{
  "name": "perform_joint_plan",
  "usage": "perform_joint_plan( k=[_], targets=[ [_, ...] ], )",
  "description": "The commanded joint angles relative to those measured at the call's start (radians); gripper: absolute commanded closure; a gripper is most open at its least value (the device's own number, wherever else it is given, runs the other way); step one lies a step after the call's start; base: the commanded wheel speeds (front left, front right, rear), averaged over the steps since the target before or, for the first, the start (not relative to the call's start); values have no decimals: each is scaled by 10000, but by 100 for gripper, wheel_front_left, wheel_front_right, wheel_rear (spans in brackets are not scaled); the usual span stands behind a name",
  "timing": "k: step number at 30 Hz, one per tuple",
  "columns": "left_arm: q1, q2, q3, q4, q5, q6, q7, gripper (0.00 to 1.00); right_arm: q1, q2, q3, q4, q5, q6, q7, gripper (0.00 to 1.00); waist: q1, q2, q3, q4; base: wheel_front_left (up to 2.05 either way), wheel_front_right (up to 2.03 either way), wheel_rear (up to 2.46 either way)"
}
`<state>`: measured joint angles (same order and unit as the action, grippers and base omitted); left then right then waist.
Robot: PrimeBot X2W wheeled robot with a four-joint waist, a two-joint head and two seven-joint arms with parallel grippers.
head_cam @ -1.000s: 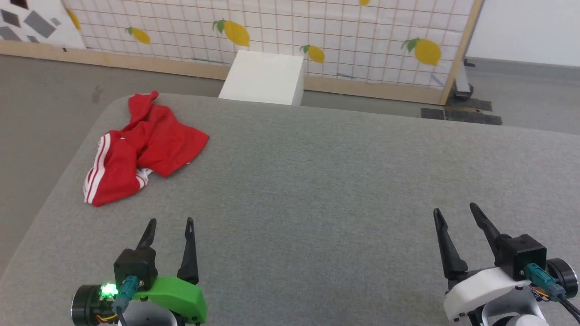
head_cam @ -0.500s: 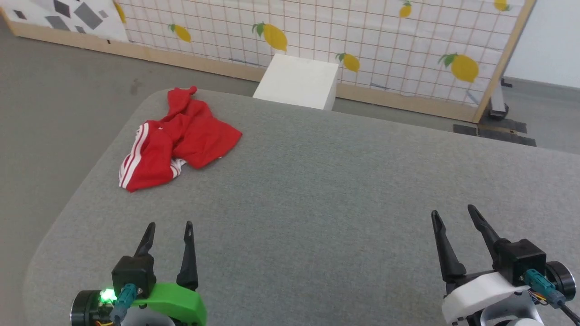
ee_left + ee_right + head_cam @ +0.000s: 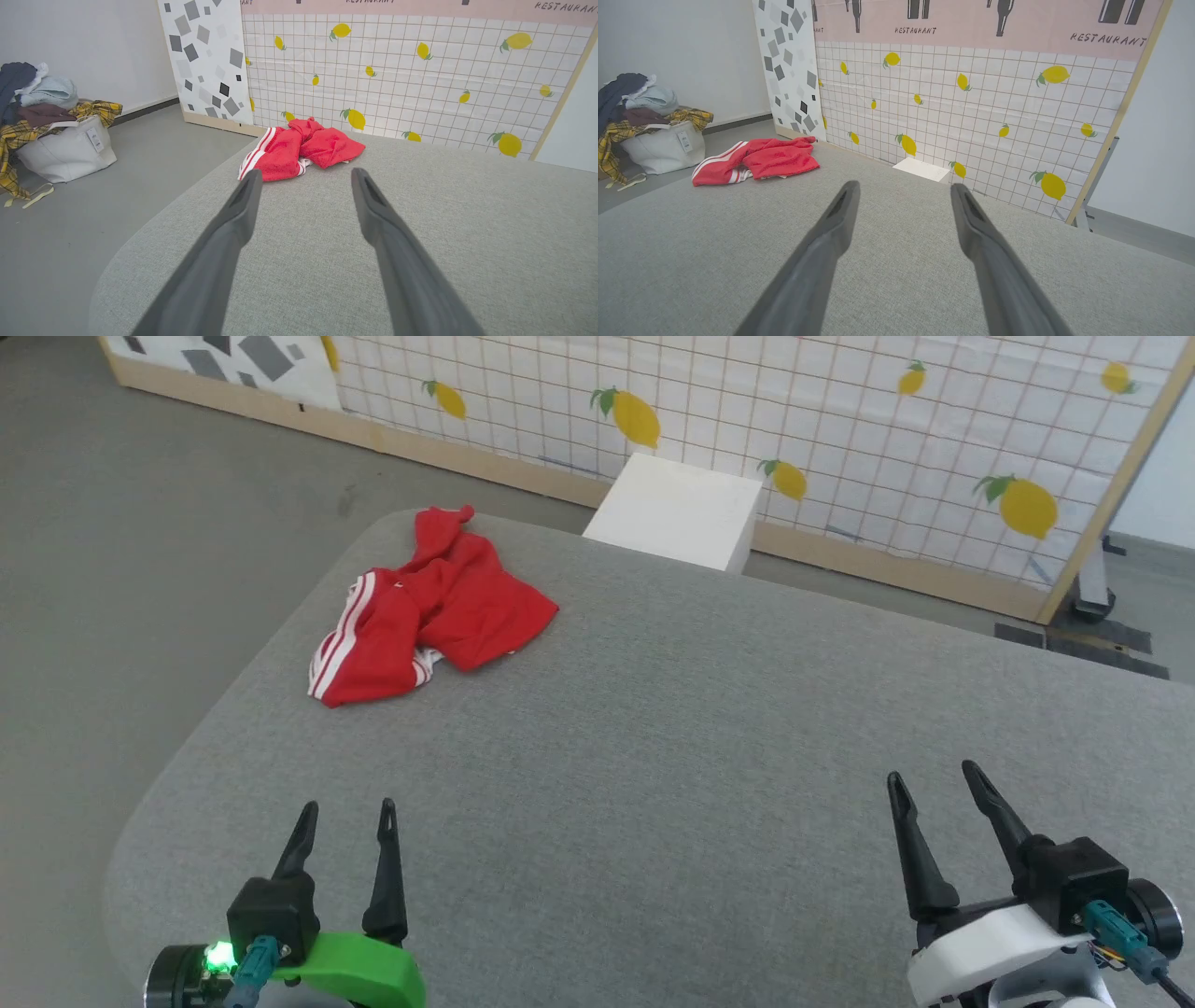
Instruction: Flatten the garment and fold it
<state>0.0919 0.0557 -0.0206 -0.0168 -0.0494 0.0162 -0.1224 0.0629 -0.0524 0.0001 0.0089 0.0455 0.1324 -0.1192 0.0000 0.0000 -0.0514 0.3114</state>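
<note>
Two end effectors hover low over the near edge of the grey padded surface (image 3: pixel 653 728), both empty and both with their dark fingers spread apart. The left end effector (image 3: pixel 347 805), on its green mount, sits at the near left; the right end effector (image 3: pixel 934 772), on its white mount, sits at the near right, and the two are well apart. The garment (image 3: pixel 429 611) lies crumpled in a heap near the far left corner of the surface, close to the rounded edge, touching neither end effector (it is nearer the left one). It is red, bunched into folds, with white stripes running along the side that faces the left edge and a bit of white trim peeking out underneath. Beyond the far edge a white box (image 3: pixel 677 523) stands on the grey floor (image 3: pixel 140 569) against a tiled screen (image 3: pixel 840 429) printed with lemons. Off to the left, a pale bag (image 3: pixel 65 149) heaped with other clothes rests on the floor.
</note>
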Motion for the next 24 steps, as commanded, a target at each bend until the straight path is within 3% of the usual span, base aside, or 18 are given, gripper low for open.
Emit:
perform_joint_plan(
  k=[1, 24],
  targets=[
    [183, -28, -5, -67, -117, 63, -110, 0, 145, 10, 26, 19, 47, -9, -136, 0, 0, 0, -22, 176, 0, 0, 0],
    [433, -38, -57, -169, -196, 136, -583, 0, 345, 15, 117, 143, 280, -12, -611, 0, 0, 0, -113, 1316, 0, 0, 0]
  ],
)
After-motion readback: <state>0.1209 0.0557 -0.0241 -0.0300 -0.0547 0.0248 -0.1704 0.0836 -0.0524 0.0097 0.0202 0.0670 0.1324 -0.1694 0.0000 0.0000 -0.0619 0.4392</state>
